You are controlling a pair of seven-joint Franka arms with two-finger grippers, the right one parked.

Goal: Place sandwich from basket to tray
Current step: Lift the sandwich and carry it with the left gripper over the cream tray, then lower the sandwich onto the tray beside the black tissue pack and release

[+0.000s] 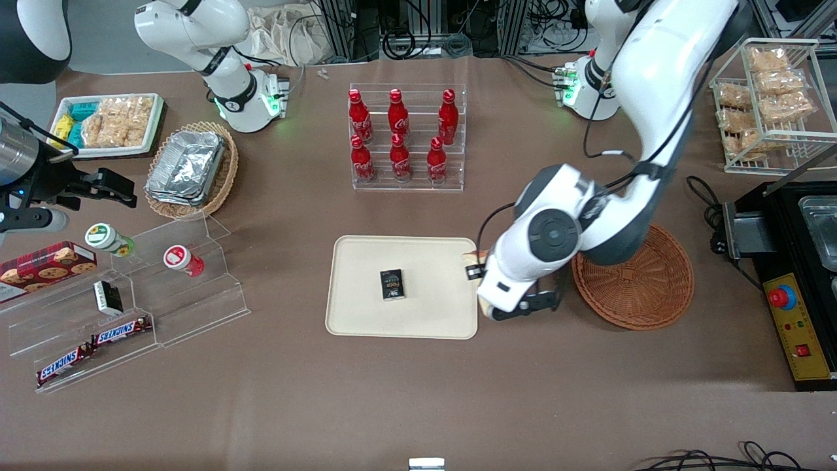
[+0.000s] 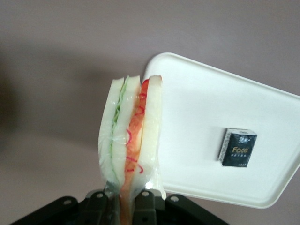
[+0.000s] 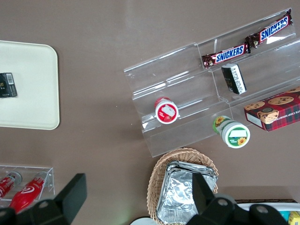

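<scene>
My left gripper (image 1: 492, 307) hangs above the table between the basket and the tray, at the tray's edge nearest the basket. It is shut on the sandwich (image 2: 131, 136), a plastic-wrapped white bread wedge with orange-red and green filling; the fingers (image 2: 145, 208) pinch its narrow end. In the front view only a pale bit of the sandwich (image 1: 484, 302) shows under the wrist. The cream-beige tray (image 1: 366, 314) carries a small black box (image 1: 392, 285), and both also show in the left wrist view: the tray (image 2: 201, 108), the box (image 2: 238, 148). The reddish-brown round basket (image 1: 644, 288) is partly covered by the arm.
A clear rack of red bottles (image 1: 407, 137) stands farther from the front camera than the tray. A tan oval basket with foil containers (image 1: 189, 169) and a clear stepped shelf (image 1: 131, 294) of snacks lie toward the parked arm's end. A black appliance (image 1: 804, 261) stands beside the basket.
</scene>
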